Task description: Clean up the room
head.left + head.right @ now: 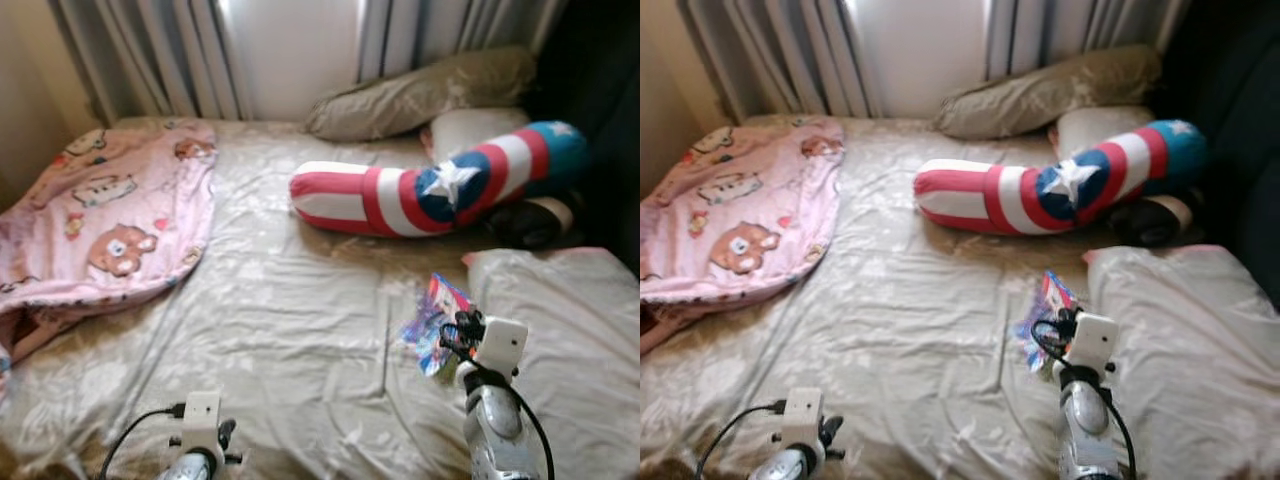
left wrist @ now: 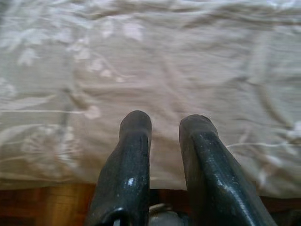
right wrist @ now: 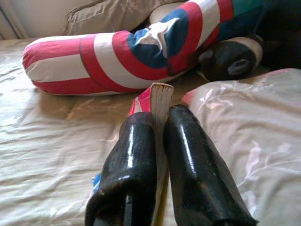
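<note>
while left gripper [image 2: 164, 123] fingers hang parted over sheet [image 2: 188, 61], right gripper [image 3: 159, 123] fingers pinch book [image 3: 160, 96].

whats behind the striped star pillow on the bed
Behind the striped star pillow lie a tan pillow and a white pillow, against the curtains. A dark round thing sits beside its blue end; its lower part is hidden.
</note>
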Motion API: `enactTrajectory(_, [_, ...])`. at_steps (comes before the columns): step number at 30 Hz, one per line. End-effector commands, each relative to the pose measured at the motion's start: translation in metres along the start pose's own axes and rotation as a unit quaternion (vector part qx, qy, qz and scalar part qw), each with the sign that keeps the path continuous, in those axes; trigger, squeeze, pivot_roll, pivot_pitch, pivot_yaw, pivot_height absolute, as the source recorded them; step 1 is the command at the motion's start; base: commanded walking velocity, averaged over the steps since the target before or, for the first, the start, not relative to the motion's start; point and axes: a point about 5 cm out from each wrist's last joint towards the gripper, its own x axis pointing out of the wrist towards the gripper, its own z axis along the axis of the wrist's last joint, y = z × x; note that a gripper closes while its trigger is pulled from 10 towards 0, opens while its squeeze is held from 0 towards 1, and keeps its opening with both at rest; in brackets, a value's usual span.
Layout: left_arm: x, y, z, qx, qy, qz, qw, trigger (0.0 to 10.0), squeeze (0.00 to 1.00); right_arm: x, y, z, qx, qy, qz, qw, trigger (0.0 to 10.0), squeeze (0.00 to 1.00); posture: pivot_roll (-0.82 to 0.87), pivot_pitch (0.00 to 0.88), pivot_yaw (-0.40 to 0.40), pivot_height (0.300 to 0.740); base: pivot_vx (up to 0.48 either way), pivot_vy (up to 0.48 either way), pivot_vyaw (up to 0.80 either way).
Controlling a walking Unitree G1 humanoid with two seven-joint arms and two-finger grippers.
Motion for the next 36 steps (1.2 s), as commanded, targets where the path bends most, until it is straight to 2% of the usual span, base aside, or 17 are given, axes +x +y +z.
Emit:
enactTrajectory(1, [-0.003, 0.007, -0.005, 0.009, 0.009, 0.006, 1.0, 10.0, 0.0, 0.003, 0.003, 0.007, 0.004, -0.017, 0.004, 1.0, 10.0, 0.0, -0.05, 0.052, -0.009, 0.74, 0.0, -0.307, 0.0])
enactTrajectory(11, [-0.002, 0.006, -0.004, 0.005, 0.005, 0.008, 1.0, 10.0, 0.0, 0.003, 0.011, 0.009, 0.014, -0.026, 0.025, 0.999, 10.0, 0.0, -0.06, 0.053, -0.01, 0.74, 0.0, 0.0, 0.0])
enactTrajectory(21, [0.004, 0.003, 0.017, -0.003, -0.036, 0.003, 0.999, 10.0, 0.0, 0.002, 0.015, 0.007, 0.018, -0.019, 0.04, 0.999, 10.0, 0.0, -0.06, 0.052, -0.008, 0.74, 0.0, 0.0, 0.0])
enactTrajectory(23, [0.007, 0.002, 0.034, -0.012, -0.079, 0.002, 0.997, 10.0, 0.0, 0.002, 0.015, 0.007, 0.02, -0.018, 0.042, 0.999, 10.0, 0.0, -0.06, 0.053, -0.007, 0.74, 0.0, 0.0, 0.0])
enactTrajectory(25, [0.008, 0.002, 0.042, -0.015, -0.097, 0.003, 0.995, 10.0, 0.0, 0.002, 0.015, 0.007, 0.02, -0.017, 0.043, 0.999, 10.0, 0.0, -0.06, 0.053, -0.007, 0.74, 0.0, 0.0, 0.0])
enactTrajectory(27, [0.009, 0.004, 0.064, -0.022, -0.153, 0.011, 0.988, 10.0, 0.0, 0.002, 0.016, 0.006, 0.02, -0.016, 0.046, 0.999, 10.0, 0.0, -0.06, 0.054, -0.007, 0.74, 0.0, 0.0, 0.0])
enactTrajectory(30, [0.009, 0.005, 0.083, -0.027, -0.198, 0.012, 0.98, 10.0, 0.0, 0.002, 0.017, 0.005, 0.02, -0.015, 0.048, 0.999, 10.0, 0.0, -0.06, 0.053, -0.005, 0.74, 0.0, 0.0, 0.0])
enactTrajectory(36, [0.007, 0.003, 0.097, -0.025, -0.242, 0.005, 0.97, 10.0, 0.0, 0.001, 0.018, 0.005, 0.021, -0.014, 0.05, 0.998, 10.0, 0.0, -0.08, 0.053, 0.004, 0.74, 0.0, 0.0, 0.0])
